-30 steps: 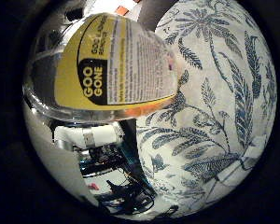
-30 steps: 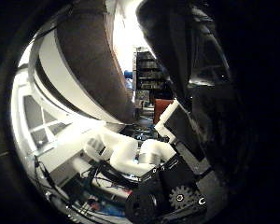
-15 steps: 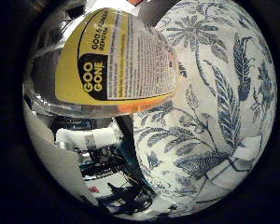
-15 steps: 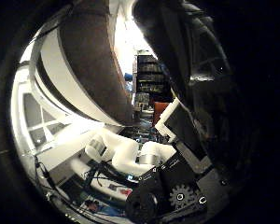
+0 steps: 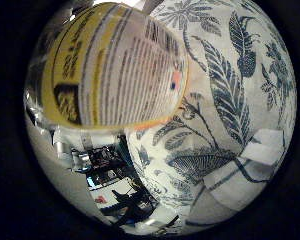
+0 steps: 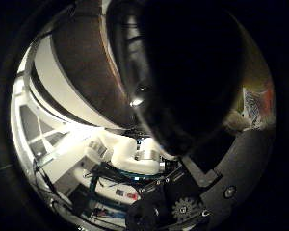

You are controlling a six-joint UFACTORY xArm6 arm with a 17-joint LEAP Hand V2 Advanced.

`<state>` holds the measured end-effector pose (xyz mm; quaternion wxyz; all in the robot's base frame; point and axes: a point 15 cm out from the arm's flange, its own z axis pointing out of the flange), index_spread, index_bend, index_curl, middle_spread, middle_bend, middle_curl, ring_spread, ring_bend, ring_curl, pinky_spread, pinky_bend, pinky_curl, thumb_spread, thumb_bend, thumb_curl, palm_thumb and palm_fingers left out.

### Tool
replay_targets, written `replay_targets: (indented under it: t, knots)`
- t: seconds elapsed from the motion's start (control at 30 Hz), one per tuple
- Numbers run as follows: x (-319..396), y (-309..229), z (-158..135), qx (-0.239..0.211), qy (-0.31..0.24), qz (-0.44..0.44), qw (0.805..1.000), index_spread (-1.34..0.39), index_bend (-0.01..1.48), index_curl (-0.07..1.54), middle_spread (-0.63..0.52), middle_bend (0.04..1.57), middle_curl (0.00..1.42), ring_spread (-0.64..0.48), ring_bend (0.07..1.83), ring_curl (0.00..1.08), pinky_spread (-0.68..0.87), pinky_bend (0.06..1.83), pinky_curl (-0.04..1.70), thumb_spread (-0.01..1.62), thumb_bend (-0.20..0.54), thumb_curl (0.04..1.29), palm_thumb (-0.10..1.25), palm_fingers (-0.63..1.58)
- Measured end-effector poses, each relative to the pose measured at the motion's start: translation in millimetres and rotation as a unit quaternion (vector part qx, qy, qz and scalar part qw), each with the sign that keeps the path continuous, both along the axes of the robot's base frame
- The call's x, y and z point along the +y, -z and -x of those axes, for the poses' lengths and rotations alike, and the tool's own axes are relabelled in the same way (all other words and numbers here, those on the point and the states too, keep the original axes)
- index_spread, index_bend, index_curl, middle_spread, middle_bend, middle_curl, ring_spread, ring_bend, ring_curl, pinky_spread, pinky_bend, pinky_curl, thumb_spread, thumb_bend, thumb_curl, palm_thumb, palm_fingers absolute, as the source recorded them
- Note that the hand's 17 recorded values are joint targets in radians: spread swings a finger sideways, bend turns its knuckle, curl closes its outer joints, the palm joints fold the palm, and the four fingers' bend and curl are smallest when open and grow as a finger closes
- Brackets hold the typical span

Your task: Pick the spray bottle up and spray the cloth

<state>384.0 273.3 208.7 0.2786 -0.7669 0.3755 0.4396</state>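
One yellow-labelled spray bottle point(image 5: 115, 70) close against floral cloth point(image 5: 230, 115).

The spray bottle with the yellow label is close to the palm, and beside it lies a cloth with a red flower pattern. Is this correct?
Not quite. The pattern on the cloth is dark blue leaves and flowers on white, not red. The right little finger side palm view shows this. The rest holds: the spray bottle with the yellow label fills much of that view, so it is close to the palm, and the cloth is beside it.

The hand point(image 6: 149, 192) has white and black parts with a gear.
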Motion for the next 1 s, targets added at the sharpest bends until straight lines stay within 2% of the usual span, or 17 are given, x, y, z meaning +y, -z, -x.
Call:
replay_targets:
  t: [0.2,0.47,0.77,1.0]
  knots:
    - [-12.5,4.2,-1.2,0.001,-0.001,0.020,1.000,-0.41,0.32,0.92,-0.19,0.81,0.79,-0.21,1.07,0.59,-0.22,0.52,0.83,0.86,-0.026,0.64,0.82,0.45]
    - [-30.9,10.1,-5.4,0.002,0.003,0.050,0.999,-0.39,0.39,0.84,-0.20,0.82,0.78,-0.18,0.95,0.57,0.03,0.35,0.81,0.94,-0.025,0.60,0.81,0.36]
    - [-49.1,12.8,-8.5,-0.009,0.003,0.081,0.997,-0.37,0.41,0.76,-0.20,0.78,0.75,-0.15,0.85,0.56,0.19,0.28,0.76,1.00,-0.024,0.56,0.79,0.37]
    - [-64.6,13.6,-12.0,-0.001,0.015,0.104,0.994,-0.36,0.43,0.72,-0.18,0.73,0.73,-0.12,0.75,0.55,0.25,0.27,0.72,1.01,-0.022,0.54,0.79,0.35]
